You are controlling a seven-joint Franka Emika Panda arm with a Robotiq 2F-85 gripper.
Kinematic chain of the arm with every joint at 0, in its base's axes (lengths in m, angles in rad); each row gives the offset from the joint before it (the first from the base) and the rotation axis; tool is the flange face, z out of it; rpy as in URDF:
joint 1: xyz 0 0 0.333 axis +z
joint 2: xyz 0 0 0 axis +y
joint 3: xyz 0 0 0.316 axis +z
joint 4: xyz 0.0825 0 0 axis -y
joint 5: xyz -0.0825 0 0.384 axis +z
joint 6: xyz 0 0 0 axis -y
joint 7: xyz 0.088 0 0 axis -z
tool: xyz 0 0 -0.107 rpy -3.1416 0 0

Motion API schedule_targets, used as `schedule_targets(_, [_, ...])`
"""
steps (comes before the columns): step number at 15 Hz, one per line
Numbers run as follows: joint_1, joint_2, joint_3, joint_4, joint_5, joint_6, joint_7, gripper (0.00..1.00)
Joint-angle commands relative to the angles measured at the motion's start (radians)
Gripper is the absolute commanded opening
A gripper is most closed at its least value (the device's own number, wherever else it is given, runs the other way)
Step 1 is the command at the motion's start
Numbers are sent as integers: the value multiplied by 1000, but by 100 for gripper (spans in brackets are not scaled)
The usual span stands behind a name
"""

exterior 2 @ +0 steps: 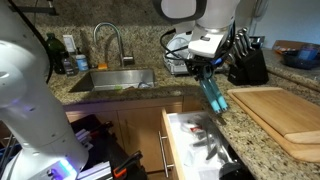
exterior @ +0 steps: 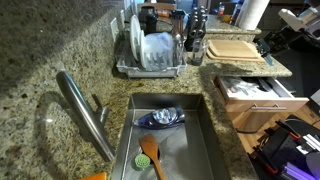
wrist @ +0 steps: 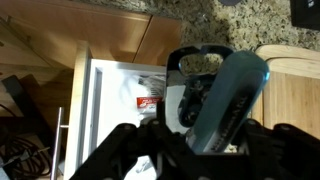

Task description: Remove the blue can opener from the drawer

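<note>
My gripper is shut on the blue can opener and holds it in the air above the open drawer, its teal handles hanging down toward the counter edge. In the wrist view the can opener fills the space between my jaws, with its dark metal head at the far end. The drawer lies below, white inside with light wood sides. It also shows in an exterior view at the right, pulled out.
A wooden cutting board lies on the granite counter beside the drawer. A knife block stands behind it. The steel sink holds a dark blue bottle and a wooden spatula. A dish rack stands behind the sink.
</note>
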Motion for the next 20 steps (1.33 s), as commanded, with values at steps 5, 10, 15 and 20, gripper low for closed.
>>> schedule_targets(5, [158,290,148,267,278,473,-108,30])
schedule_targets(10, [180,376,176,351,252,574,-65,55])
schedule_targets(15, [168,542,69,528,152,713,8,30])
schedule_targets(20, [142,589,35,599,153,703,40,55])
